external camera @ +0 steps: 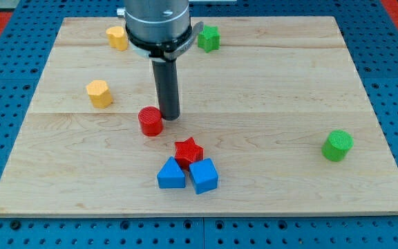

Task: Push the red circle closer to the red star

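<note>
Camera view. My arm enters from the view's top edge and ends in a straight dark rod; I carry no jaws or fingers, so nothing is pinched or spread. My tip (169, 117) rests on the pale wooden board (289, 83), a little toward the view's left of the board's centre.

The red circle, a short red cylinder block (150, 121), lies just beside my tip, on its left and slightly toward the view's bottom. Whether tip and block touch cannot be told; the gap, if any, is very small.

The red star block (188, 151) lies near the red circle, toward the view's bottom right of it, with bare board between the two. It is below my tip and slightly right of it.

Two blue blocks sit against the red star on the side facing the board's bottom edge: a blue triangular block (171, 173) at the left and a blue cube-like block (204, 176) at the right, with a narrow gap between them.

A yellow block (99, 93) lies toward the board's left edge. A second yellow block (117, 37) lies near the top-left corner. A green star-like block (209, 39) sits near the top edge, right of my arm. A green cylinder block (338, 145) stands near the right edge.
</note>
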Controlling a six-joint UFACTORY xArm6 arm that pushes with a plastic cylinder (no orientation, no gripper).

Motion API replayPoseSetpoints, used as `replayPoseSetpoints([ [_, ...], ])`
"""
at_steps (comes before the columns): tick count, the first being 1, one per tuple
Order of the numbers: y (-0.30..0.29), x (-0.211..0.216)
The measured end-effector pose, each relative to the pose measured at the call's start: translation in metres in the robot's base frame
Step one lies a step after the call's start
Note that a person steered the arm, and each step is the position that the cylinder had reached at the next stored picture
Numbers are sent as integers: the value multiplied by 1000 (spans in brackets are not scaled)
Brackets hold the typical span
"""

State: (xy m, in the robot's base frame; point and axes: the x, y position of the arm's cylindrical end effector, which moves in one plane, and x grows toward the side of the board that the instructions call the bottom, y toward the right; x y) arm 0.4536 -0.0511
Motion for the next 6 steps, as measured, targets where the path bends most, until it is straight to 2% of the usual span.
replayPoseSetpoints([
  [1,14,-28],
  [2,-1,-41],
  [3,-38,-26],
  [4,-48,-20],
  [6,-28,39],
])
